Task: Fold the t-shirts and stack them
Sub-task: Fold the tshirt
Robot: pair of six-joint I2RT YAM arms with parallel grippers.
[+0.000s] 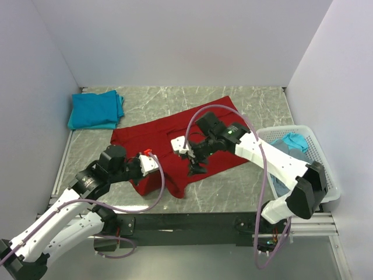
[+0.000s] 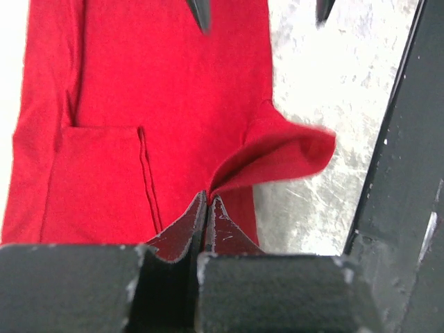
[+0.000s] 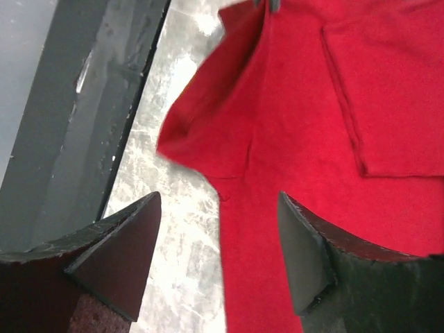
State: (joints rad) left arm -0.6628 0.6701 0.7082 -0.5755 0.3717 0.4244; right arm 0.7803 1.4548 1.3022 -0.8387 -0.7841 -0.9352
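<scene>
Currently the red t-shirt (image 1: 175, 143) lay spread mid-tabletop (image 1: 233, 105), its near edge raised in a fold. The left pincer (image 2: 207, 208) was clamped on that edge; the right pincer (image 3: 218, 202) hovered wide open just above it, holding nothing. Judged mid-fold; next needs a second grip on the edge. Only the top view showed folded teal t-shirts (image 1: 96, 111) at far left.

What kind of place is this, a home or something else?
Probably a robot test cell, not a home: plain white walls box in a marble-patterned table, and two robot arms mounted at its near edge work on a red t-shirt.
</scene>
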